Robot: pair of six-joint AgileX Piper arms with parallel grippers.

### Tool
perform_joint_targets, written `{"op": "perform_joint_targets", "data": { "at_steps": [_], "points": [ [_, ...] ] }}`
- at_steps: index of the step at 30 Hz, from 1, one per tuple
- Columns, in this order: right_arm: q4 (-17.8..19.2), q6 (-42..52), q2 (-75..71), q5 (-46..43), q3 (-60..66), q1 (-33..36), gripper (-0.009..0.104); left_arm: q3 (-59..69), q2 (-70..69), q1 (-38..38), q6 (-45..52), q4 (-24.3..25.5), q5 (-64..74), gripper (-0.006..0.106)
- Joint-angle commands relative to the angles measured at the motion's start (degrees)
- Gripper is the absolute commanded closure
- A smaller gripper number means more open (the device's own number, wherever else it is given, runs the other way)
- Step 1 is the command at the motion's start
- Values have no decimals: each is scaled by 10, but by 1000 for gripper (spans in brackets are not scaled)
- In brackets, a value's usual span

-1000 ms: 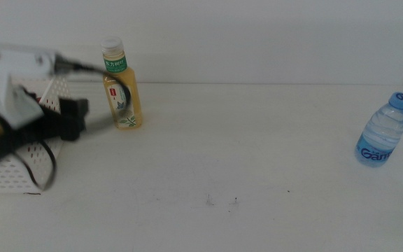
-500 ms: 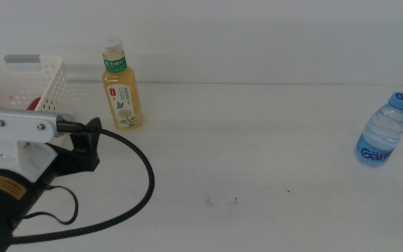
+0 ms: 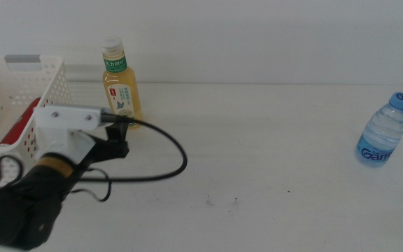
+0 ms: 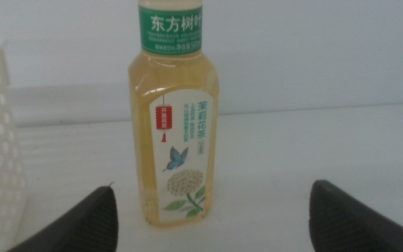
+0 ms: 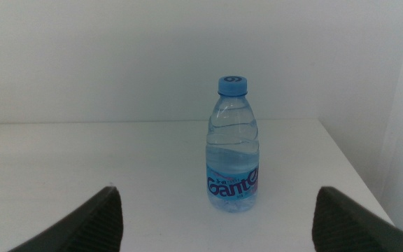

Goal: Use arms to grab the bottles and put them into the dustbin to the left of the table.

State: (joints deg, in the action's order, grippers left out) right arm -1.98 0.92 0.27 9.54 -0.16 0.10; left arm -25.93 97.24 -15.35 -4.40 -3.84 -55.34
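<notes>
swung away from the white perforated plastic dustbin point(image 3: 5, 105), slim red can point(image 3: 21, 120) now lying inside; left gripper point(image 4: 212, 210) spread wide and empty, facing the upright yellow tea bottle point(image 4: 173, 119) close ahead; right gripper point(image 5: 215, 210) likewise spread, aimed at the clear blue-capped water bottle point(image 5: 232, 143); two bottles left

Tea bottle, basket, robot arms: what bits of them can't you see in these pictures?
- Tea bottle: in the left wrist view its cap is cut off by the picture's edge.
- Red can: middle view, mostly hidden inside the white basket.
- Left gripper: partly hidden behind its own arm in the middle view.
- Right gripper: out of the middle view; only jaw tips show in the right wrist view.
</notes>
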Motion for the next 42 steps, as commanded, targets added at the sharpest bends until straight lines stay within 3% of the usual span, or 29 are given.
{"op": "perform_joint_targets", "data": {
  "at_steps": [1,17,42],
  "points": [
    [3,2,-3,-5,2,-2,4,-32,37,-1,-4,-12,-15,7],
    [3,2,-3,-5,2,-2,4,-182,160,-1,27,-70,-3,7],
    [3,2,-3,-5,2,-2,4,-327,296,10,47,-79,15,7]
  ]
}}
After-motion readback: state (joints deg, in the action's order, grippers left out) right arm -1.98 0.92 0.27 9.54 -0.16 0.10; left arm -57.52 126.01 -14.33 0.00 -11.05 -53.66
